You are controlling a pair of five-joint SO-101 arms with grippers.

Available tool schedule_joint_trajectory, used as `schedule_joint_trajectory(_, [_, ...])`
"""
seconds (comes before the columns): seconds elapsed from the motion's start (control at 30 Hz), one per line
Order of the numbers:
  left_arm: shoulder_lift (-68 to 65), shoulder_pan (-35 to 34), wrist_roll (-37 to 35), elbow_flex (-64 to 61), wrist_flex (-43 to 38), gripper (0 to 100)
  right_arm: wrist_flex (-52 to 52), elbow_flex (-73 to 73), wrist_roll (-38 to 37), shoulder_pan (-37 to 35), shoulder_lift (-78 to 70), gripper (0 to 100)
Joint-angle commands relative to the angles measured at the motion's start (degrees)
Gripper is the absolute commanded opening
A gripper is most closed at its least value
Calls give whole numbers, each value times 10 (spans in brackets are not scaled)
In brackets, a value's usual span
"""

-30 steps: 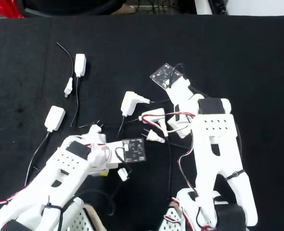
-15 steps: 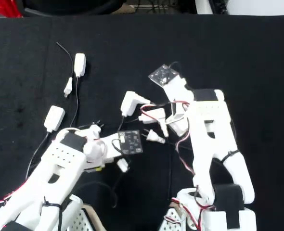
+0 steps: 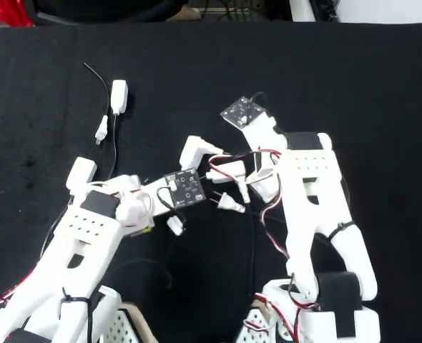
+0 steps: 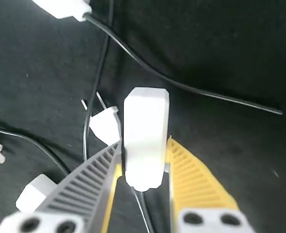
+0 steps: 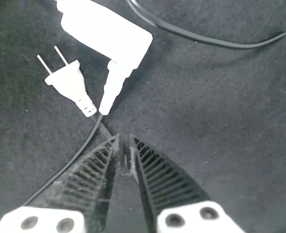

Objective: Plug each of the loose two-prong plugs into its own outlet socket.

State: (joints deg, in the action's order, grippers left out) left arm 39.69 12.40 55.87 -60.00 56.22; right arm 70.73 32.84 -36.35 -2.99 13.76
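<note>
While my left end effector is gripping a white socket block between its grey and yellow fingers, a white plug is lying on the black tabletop just beside that block. Its two prongs are pointing away from the end effector. A black cable is running across the tabletop beyond them.

My right end effector is hanging low over the tabletop with its fingers standing narrow, and only a thin slit is showing between them. A two-prong plug is lying near the tips, not plugged in. The thin cord of this plug is passing right by one fingertip, and I cannot tell whether it is being pinched. Just beside this plug an angled white socket is resting, its narrow end coming close to the plug's tail.

In the high view, a far socket is lying well apart from both arms, and a near socket is lying just beside my left arm.
</note>
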Motion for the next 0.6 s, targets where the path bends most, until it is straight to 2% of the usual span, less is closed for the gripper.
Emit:
schedule_joint_trajectory(0.0, [5,0,-20,18,76,127,-9,-31,3,6,0,13])
schedule_joint_trajectory(0.13, [9,1,-88,53,201,117,-9,-31,3,4,0,13])
schedule_joint_trajectory(0.23, [7,3,-142,56,223,98,-9,-31,3,4,0,13])
schedule_joint_trajectory(0.43, [4,62,-198,-47,100,155,-9,-30,3,4,0,13])
schedule_joint_trajectory(0.57, [4,62,-207,-73,40,259,-9,-29,3,4,0,13])
